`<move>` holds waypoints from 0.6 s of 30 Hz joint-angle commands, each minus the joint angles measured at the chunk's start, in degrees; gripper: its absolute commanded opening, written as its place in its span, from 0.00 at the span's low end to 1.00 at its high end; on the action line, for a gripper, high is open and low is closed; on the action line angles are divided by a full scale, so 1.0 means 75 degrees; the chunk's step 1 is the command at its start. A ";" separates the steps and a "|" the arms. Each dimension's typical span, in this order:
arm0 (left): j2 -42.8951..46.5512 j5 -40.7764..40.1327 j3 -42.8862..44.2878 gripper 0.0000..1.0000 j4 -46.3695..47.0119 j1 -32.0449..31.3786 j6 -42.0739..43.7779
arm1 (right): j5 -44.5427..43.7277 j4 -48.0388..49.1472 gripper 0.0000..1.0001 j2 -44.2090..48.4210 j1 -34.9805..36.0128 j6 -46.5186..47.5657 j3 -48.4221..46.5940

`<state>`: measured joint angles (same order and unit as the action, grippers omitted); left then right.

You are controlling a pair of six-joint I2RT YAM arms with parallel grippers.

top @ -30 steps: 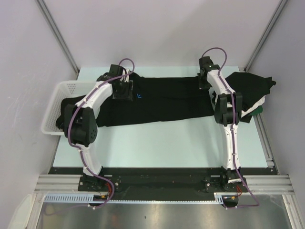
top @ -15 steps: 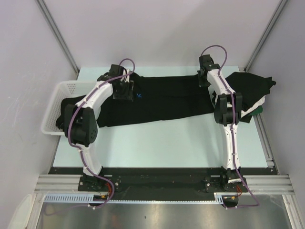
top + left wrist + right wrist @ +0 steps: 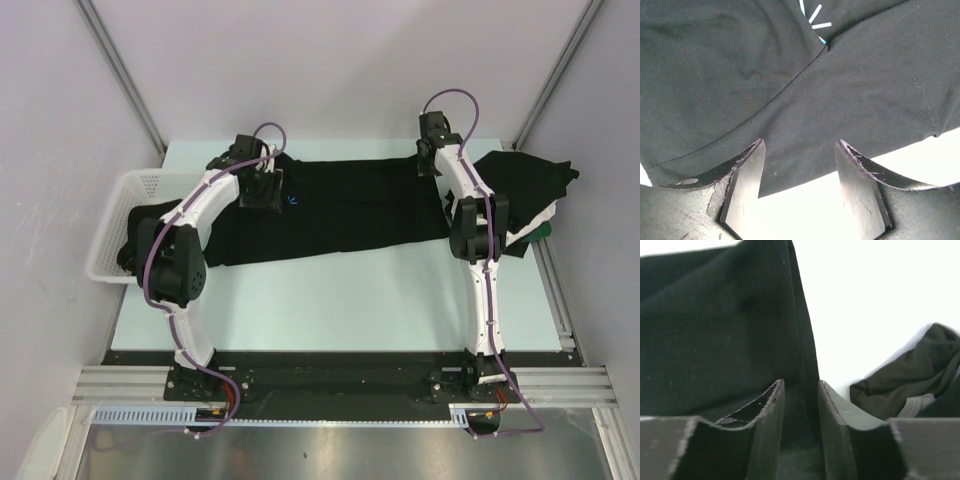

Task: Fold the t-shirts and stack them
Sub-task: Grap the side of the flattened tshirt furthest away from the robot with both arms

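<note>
Along the near edge of the pale, flat surface (image 3: 340,300) the two arm bases are bolted side by side. Further in, the white left arm crosses the left end of the long black cloth t-shirt (image 3: 350,215) and hides the sleeve there. The right arm covers part of the shirt's right end.

Dark cloth lies inside the white plastic mesh basket (image 3: 140,180) at the left edge. Most of it is hidden behind the left arm's elbow, so what it is cannot be told.

The left gripper (image 3: 800,145) hangs open over the shirt's edge, its jaws well apart with nothing between them. The right gripper (image 3: 800,385) shows only a narrow gap, with nothing in it; the end edge of the black cloth lies below.

The shirt lies flat and smooth across the far half of the surface as a wide band. A small blue-and-white starburst mark (image 3: 292,201) sits just beside the left gripper.

At the far right corner rests a stack of folded shirts (image 3: 525,180), black on top, with slivers of white and green showing beneath on its near side.
</note>
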<state>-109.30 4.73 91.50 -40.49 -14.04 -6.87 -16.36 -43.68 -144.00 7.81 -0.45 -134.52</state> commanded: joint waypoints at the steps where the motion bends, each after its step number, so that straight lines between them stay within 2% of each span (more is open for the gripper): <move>1: 0.0053 -0.0021 0.0303 0.64 0.0055 -0.0073 0.0155 | -0.0186 0.0784 0.40 0.0170 0.0001 0.0212 -0.0474; 8: 0.0111 -0.0220 0.0736 0.66 0.0148 -0.0061 0.0120 | 0.0048 0.1604 0.52 -0.0135 -0.0081 0.0329 -0.0709; 12: 0.0381 -0.0233 0.0924 0.72 0.0393 -0.0073 0.0003 | 0.0224 0.2377 0.59 -0.0322 -0.0174 0.0306 -0.0779; 18: 0.0756 0.0013 0.1193 0.73 0.0489 -0.0061 -0.0067 | 0.0810 0.2963 0.59 -0.0755 -0.0338 -0.0044 -0.0990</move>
<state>-108.14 3.66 96.53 -38.59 -14.13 -7.03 -13.41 -27.49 -147.15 6.35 1.08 -139.04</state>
